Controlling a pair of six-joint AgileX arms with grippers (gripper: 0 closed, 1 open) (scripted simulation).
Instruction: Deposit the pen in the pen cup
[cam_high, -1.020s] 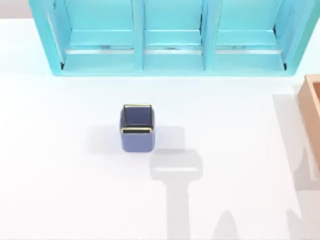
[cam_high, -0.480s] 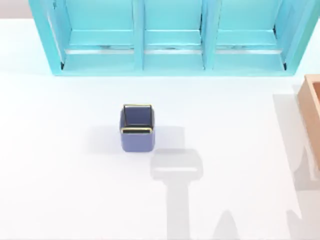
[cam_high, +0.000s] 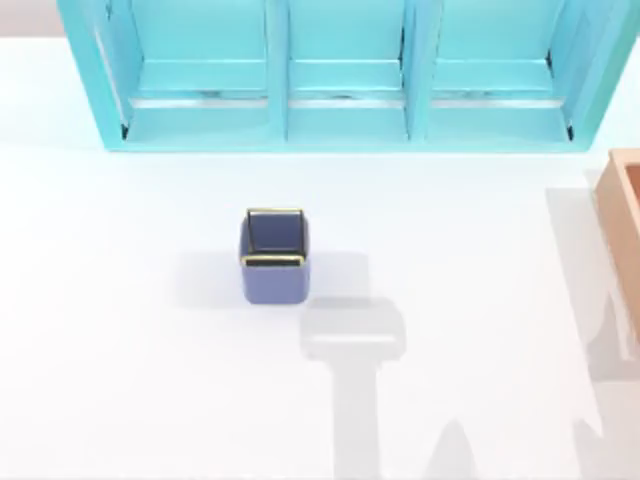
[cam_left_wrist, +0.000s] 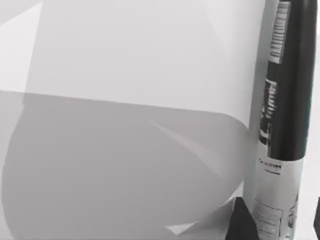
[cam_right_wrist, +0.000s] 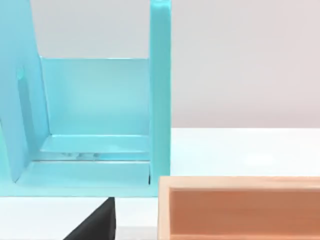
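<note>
The pen (cam_left_wrist: 280, 125) is seen close along the left wrist camera, between the open jaws but not yet gripped, while the pen cup (cam_high: 274, 256) waits upright mid-worktop (cam_high: 120, 350).

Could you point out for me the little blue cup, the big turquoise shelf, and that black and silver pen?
Small square periwinkle-blue cup with gold rim (cam_high: 274, 278): top view, on its front wall.
Large turquoise shelf unit (cam_high: 278, 70): top view, on an upright divider.
Black and silver pen (cam_left_wrist: 287, 95): left wrist view, on its black barrel.
</note>
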